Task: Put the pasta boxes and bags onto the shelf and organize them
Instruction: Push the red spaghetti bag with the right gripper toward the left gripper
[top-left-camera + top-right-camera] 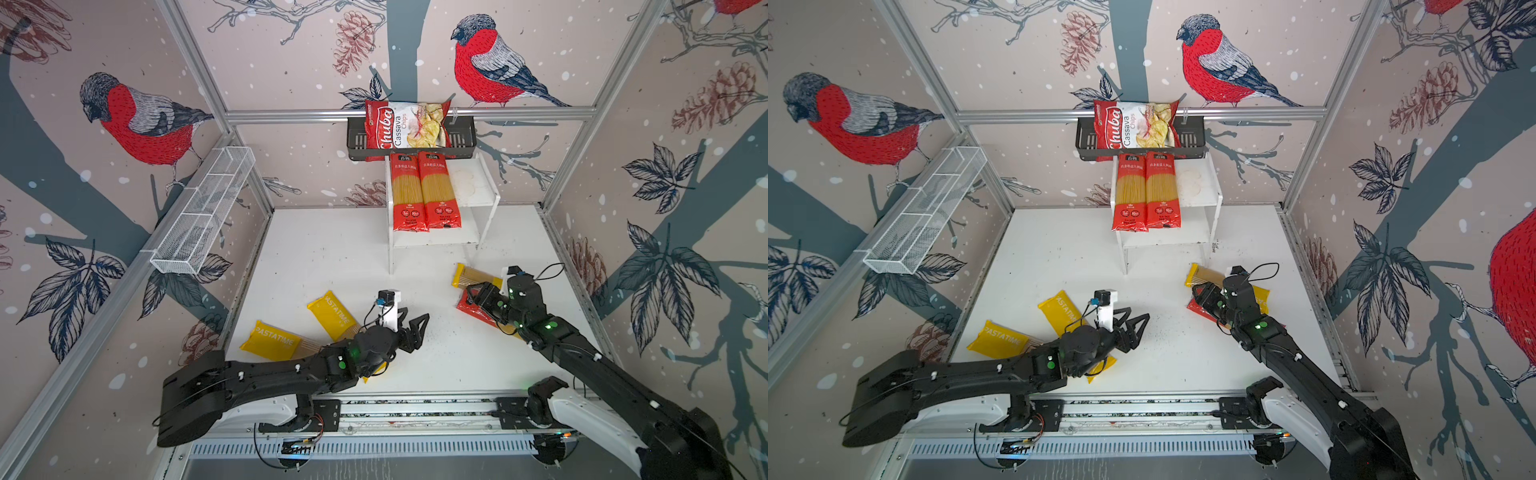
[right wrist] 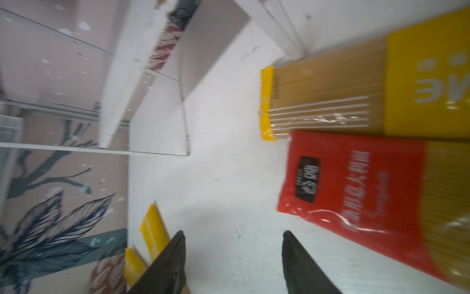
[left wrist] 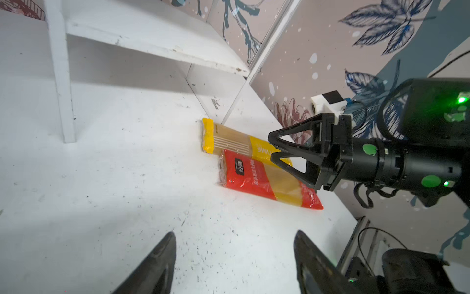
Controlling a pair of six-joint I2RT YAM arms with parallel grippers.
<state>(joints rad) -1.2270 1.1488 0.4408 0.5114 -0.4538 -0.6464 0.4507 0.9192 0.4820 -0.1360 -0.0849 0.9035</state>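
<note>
Red-ended spaghetti pack (image 3: 254,178) against yellow PASTATIME pack (image 3: 229,141) under empty, spread right gripper (image 3: 271,147) (left gripper (image 3: 234,233) also empty and spread, but over bare table): could pinch both.

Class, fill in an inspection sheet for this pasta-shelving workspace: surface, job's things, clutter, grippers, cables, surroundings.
Surface: white table, scattered dark specks.
Job's things: two red packs lie side by side on the shelf top board; two yellow packs on the table at left; third yellow pack and third red pack side by side at right.
Clutter: chips bag in black basket; white wire basket on the left wall.
Grippers: left gripper open, holding nothing; right gripper open above the right-hand pair.
Cables: black cable loops at the right wrist.
Surroundings: bird wallpaper, aluminium frame.
</note>
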